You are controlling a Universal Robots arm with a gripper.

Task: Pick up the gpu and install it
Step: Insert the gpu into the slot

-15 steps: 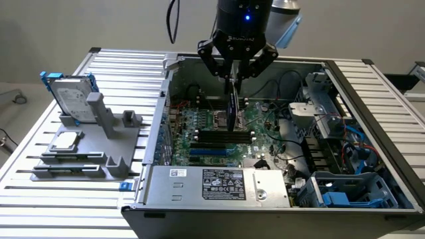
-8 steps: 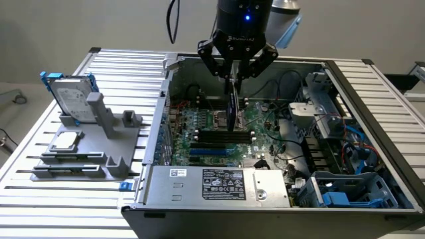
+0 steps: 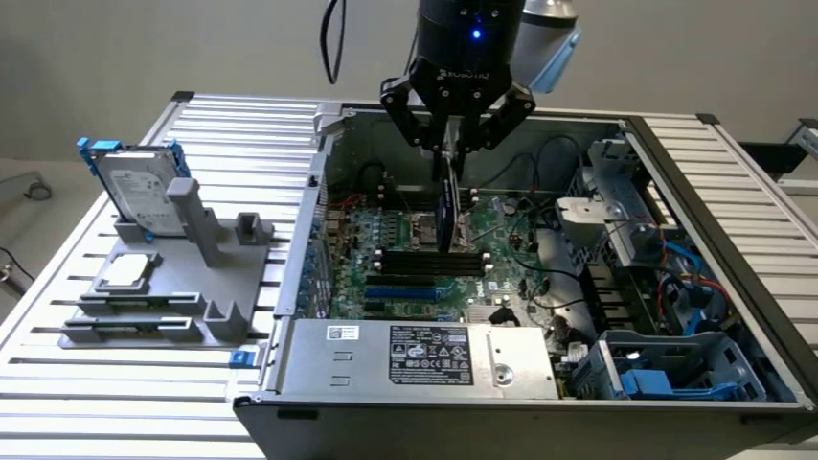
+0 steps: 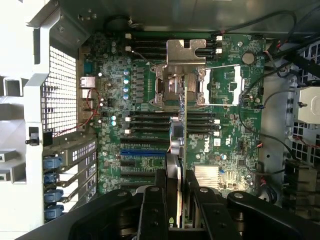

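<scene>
- gpu (image 3: 447, 209) is seen edge-on in both views: a thin dark sliver in the exterior view, a narrow green-and-black strip (image 4: 177, 145) in the wrist view. its faces and connector edge can't be made out.
- the gpu's top edge is hidden between the fingers. whether its lower edge touches the motherboard (image 3: 383, 230) can't be told.
- the arm above the gripper (image 3: 454, 146) is cut off by the frame. in the wrist view the gripper (image 4: 172, 202) is cut off at the picture's edge.
- arm pose: the wrist points straight down over the middle of the motherboard (image 4: 225, 145), inside the open case (image 3: 665, 163).
- hand: fingers are clamped on the gpu from both sides, and the card hangs upright below them.
- gpu location: over the motherboard's black slots, just beside the cpu socket.
- well off the motherboard, outside the case: hard drive (image 3: 134, 196) and silver chip (image 3: 128, 271) on a grey holder.
</scene>
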